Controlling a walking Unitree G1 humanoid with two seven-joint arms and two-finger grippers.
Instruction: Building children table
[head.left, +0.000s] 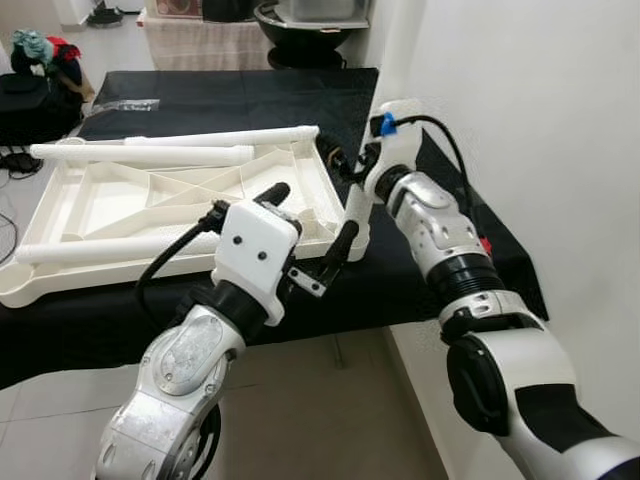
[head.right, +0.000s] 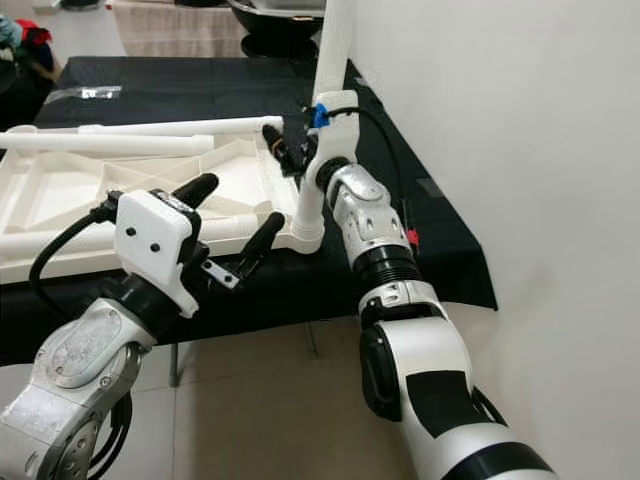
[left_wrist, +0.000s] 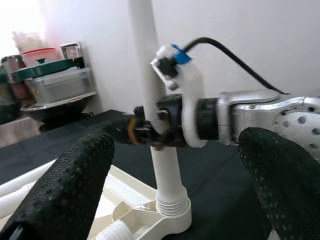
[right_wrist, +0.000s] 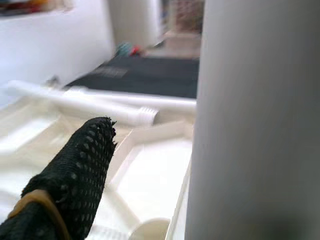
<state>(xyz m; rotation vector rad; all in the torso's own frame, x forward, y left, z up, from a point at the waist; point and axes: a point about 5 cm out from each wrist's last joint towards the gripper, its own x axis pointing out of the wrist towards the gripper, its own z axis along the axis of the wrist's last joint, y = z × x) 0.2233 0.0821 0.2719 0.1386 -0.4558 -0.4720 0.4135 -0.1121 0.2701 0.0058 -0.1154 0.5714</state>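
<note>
The white plastic tabletop (head.left: 100, 200) lies upside down on the black-covered table (head.left: 250, 95). One white leg (head.right: 334, 45) stands upright in its near right corner socket (left_wrist: 170, 220). My right gripper (head.right: 282, 150) is at that leg about halfway up. The one of its fingers (right_wrist: 75, 170) that shows in the right wrist view stands apart from the leg (right_wrist: 250, 125). My left gripper (head.left: 308, 220) hovers open over the tabletop's near right corner, a little short of the leg. Other loose legs (head.left: 150, 153) lie across the tabletop.
A white wall (head.left: 540, 120) rises close on the right, just past the table's edge. Tiled floor (head.left: 330, 410) lies below the near edge. A small clear bag (head.left: 125, 104) rests on the cloth further back. Dark bags (head.left: 35, 100) sit at far left.
</note>
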